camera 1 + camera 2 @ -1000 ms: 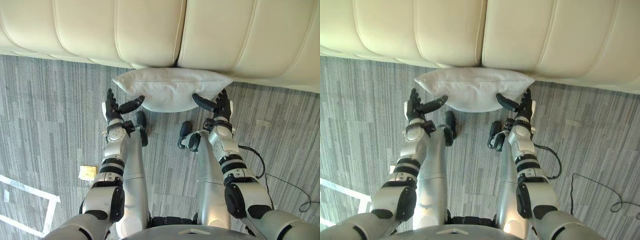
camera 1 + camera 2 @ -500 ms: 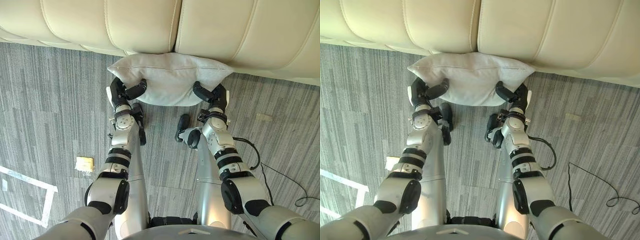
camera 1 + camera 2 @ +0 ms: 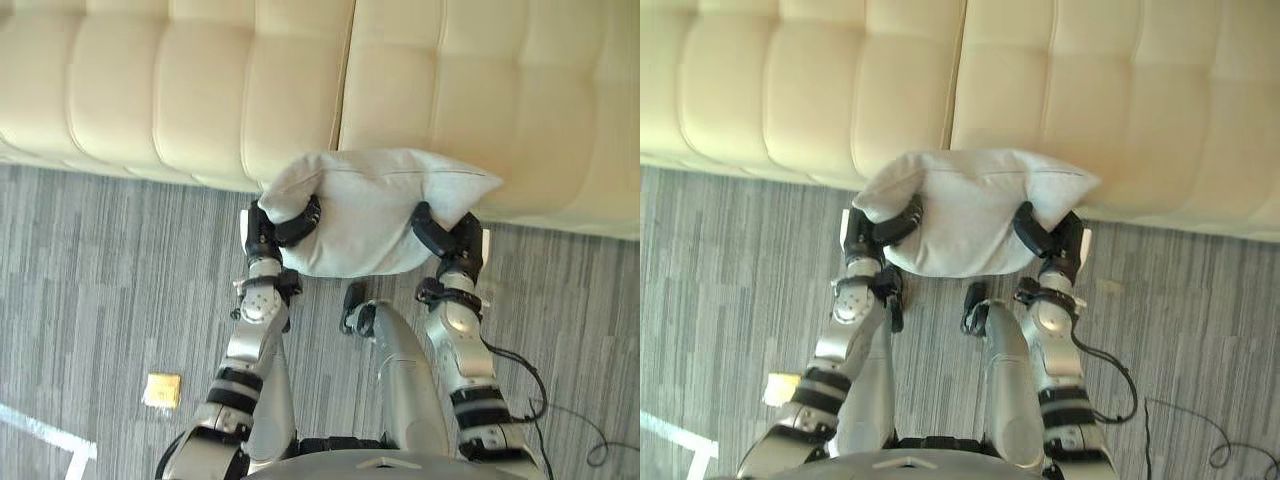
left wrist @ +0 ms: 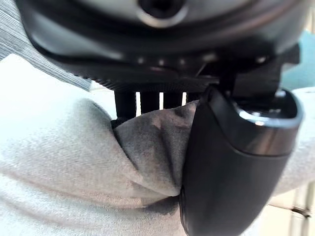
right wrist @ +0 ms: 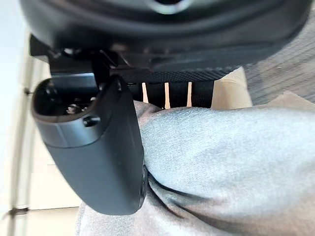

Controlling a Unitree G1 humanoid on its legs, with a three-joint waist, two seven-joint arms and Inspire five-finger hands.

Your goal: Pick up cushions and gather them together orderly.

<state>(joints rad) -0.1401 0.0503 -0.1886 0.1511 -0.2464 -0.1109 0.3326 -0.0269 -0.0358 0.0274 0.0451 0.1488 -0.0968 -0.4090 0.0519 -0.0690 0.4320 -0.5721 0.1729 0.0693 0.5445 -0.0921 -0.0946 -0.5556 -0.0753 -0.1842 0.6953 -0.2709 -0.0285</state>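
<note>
Left hand clenched on one end of the grey cushion, thumb on top and fingers underneath; right hand grips the other end likewise. Risk: the pinches look shallow on soft fabric, so uneven arm motion could pull one end free. Cushion spans between both hands, beyond them the cream sofa.

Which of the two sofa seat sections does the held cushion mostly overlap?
The right section, right of the centre seam; the pale cushion, pinched by the left hand and right hand, covers little of the left section.
</note>
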